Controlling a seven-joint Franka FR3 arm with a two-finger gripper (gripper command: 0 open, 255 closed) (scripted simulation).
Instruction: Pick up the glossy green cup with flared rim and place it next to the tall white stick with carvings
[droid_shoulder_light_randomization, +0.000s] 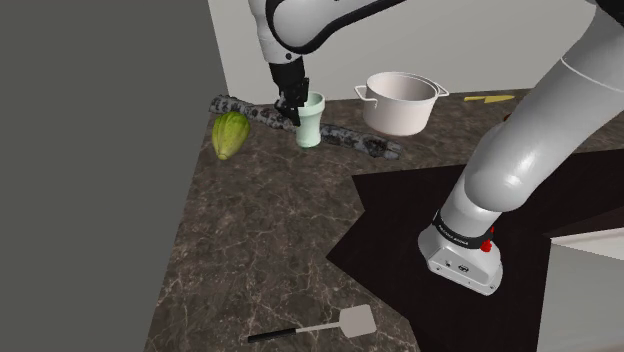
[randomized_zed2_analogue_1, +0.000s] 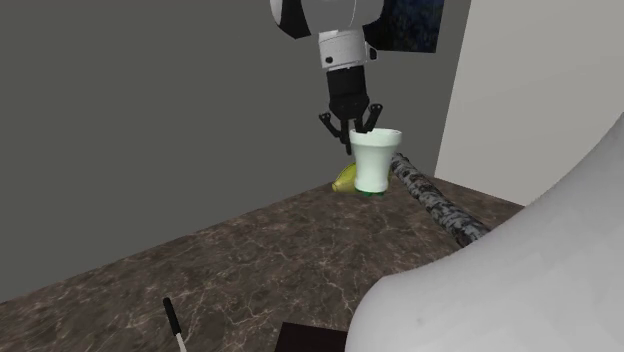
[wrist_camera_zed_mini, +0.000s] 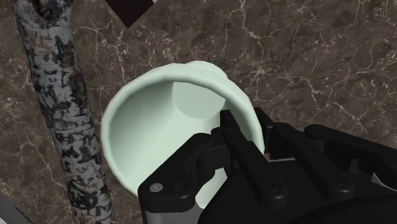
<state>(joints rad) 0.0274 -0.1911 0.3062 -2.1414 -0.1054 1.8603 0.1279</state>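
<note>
In the shoulder view the white arm (droid_shoulder_light_randomization: 520, 140) rises from its base at 4 o'clock, arches along the upper edge and hangs its wrist down at 11 o'clock. The black end effector (droid_shoulder_light_randomization: 297, 116) points straight down. Its fingers (wrist_camera_zed_mini: 238, 143) are drawn close, one inside and one outside the rim of the pale green cup (droid_shoulder_light_randomization: 312, 128), pinching it.

shoulder view looks down over the counter (droid_shoulder_light_randomization: 270, 230), second exterior view low from the side, both sharing the cup (droid_shoulder_light_randomization: 311, 120).
</note>
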